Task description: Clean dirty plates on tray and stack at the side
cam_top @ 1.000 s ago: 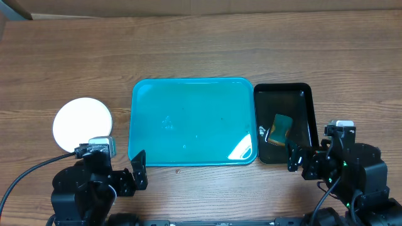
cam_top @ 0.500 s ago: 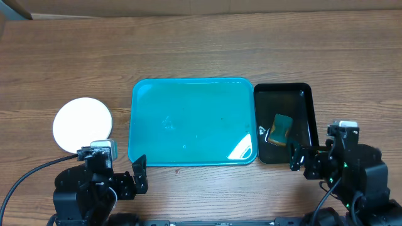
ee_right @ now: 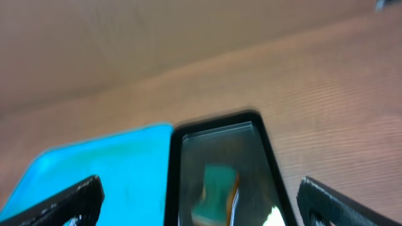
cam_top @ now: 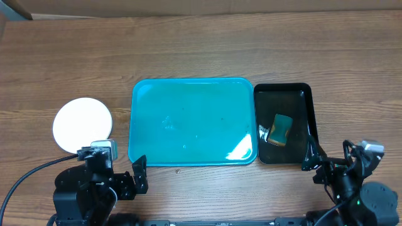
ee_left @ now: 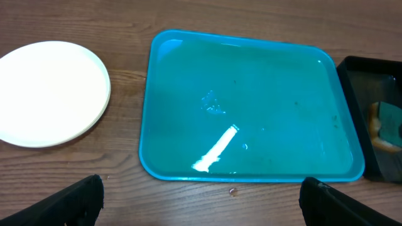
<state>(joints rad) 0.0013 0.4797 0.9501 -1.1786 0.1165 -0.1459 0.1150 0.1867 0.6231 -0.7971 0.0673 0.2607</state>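
- Overhead: tray sits mid-table, nothing on it. Plates lie at its 9 o'clock, off the tray, in one pile with a white one on top. Count not readable from here.
- Overhead: black tray is just beside the tray at 3 o'clock, with a sponge lying in it. Left arm and right arm sit low at the 6 o'clock edge, clear of everything.
- Left wrist: left gripper has its fingers spread wide and holds nothing. The pile's rim looks layered at 3 o'clock, so more than one plate. The tray surface shows only glare and faint wet marks.
- Right wrist: blurred. Right gripper is also spread and empty, with the sponge lying in the black tray ahead at 12 o'clock.
- Judgement: cleaning and stacking look finished and the task is at its close. The next move calls for no grasp, only for parking both arms clear of the pile.
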